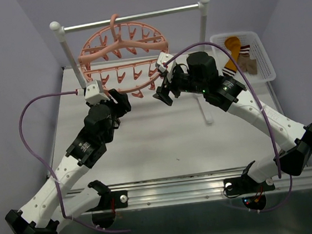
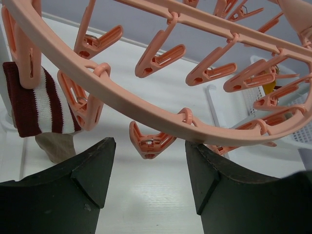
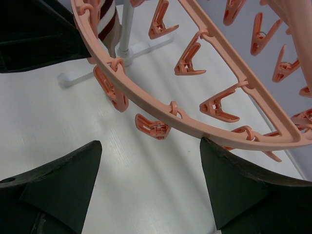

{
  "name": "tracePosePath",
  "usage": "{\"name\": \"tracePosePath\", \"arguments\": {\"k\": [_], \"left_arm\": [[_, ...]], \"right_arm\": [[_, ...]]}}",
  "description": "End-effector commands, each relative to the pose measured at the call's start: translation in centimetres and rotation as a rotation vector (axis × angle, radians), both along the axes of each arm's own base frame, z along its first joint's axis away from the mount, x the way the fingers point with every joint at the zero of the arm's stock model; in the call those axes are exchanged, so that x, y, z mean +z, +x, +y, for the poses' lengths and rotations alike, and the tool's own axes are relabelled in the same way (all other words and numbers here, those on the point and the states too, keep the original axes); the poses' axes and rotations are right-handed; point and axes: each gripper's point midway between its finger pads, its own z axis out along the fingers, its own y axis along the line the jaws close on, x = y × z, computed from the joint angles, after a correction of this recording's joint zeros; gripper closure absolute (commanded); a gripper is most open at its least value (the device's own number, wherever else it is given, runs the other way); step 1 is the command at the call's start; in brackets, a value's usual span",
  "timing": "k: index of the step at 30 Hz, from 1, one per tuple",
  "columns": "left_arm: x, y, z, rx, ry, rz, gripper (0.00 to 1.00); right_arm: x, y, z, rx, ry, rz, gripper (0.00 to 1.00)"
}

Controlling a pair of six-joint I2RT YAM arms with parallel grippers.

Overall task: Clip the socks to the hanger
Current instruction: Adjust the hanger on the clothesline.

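One sock (image 2: 39,105) hangs clipped on the hanger (image 2: 146,108) at the table's far edge. Spare socks (image 1: 245,63) sit in the basket (image 1: 265,55), far-right corner. Left gripper (image 2: 148,146) and right gripper (image 3: 150,146) gape empty under the ring.

a: the hanger (image 2: 146,114)?
b: smooth salmon plastic with a slight sheen, clips too.
a: and the sock (image 2: 34,107)?
b: ribbed knit cloth, soft and matt.
a: the fingers (image 2: 92,165)?
b: matt black plastic, faintly grainy. the desk (image 3: 73,122) is white and smooth with fine lines. the rail (image 1: 156,12) is shiny metal.
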Motion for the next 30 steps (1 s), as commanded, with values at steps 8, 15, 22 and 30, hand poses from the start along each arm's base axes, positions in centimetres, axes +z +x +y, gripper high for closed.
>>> {"name": "tracePosePath", "arguments": {"k": [8,15,22,30], "left_arm": [[4.03,-0.02,0.48,0.025,-0.066,-0.103,0.34],[4.23,-0.05,0.77,0.036,-0.066,-0.110,0.40],[4.20,-0.10,0.80,0.035,-0.062,-0.112,0.54],[4.59,0.06,0.67,0.032,-0.061,-0.129,0.79]], "right_arm": [[2.90,-0.20,0.06,-0.005,0.071,-0.061,0.13],[3.08,-0.40,-0.06,-0.002,0.075,-0.065,0.13],[2.86,-0.41,-0.10,-0.004,0.072,-0.062,0.13],[2.80,-0.45,-0.22,-0.006,0.070,-0.063,0.13]]}}
